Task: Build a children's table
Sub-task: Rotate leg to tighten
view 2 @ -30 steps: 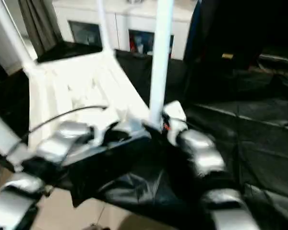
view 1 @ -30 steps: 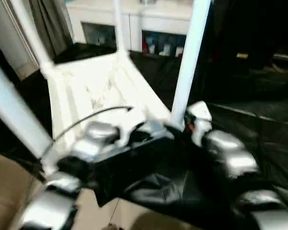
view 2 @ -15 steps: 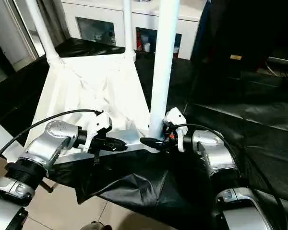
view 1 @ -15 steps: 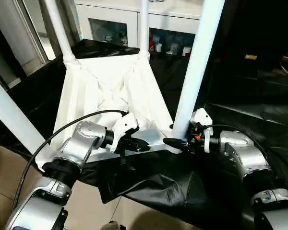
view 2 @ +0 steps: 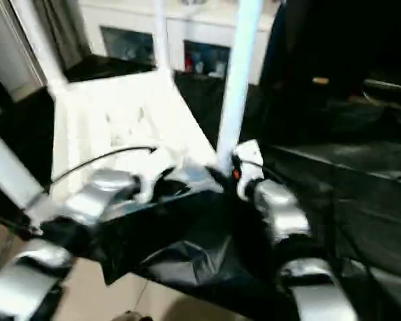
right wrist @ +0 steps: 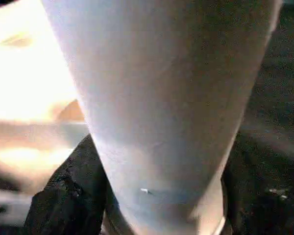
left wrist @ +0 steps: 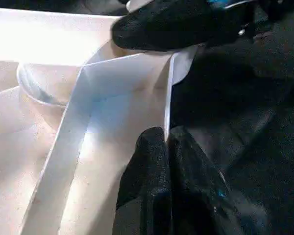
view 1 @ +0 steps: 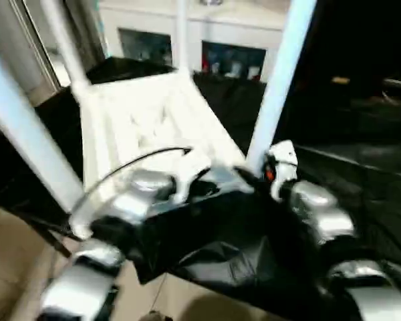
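The children's table (view 1: 147, 120) lies upside down on a black cloth, white, ribbed underside up, with its legs standing upward. My left gripper (left wrist: 166, 147) is shut on the thin near rim (left wrist: 169, 98) of the top, close to the near right corner. My right gripper (right wrist: 161, 196) is closed around the base of the near right leg (view 1: 277, 87), with a black finger (right wrist: 63, 196) on each side of the tube. In the head view the two grippers sit close together, left gripper (view 1: 210, 187) and right gripper (view 1: 254, 177).
Another leg (view 1: 27, 134) rises at the near left, and two more stand at the far corners (view 1: 63, 40). A white glass-door cabinet (view 1: 187, 40) stands behind. The black cloth (view 1: 240, 247) hangs over the near edge above a tan floor (view 1: 13, 267).
The head view has swung and tilted. Both grippers stay where they were, on the table's near rim and at the near right leg's base.
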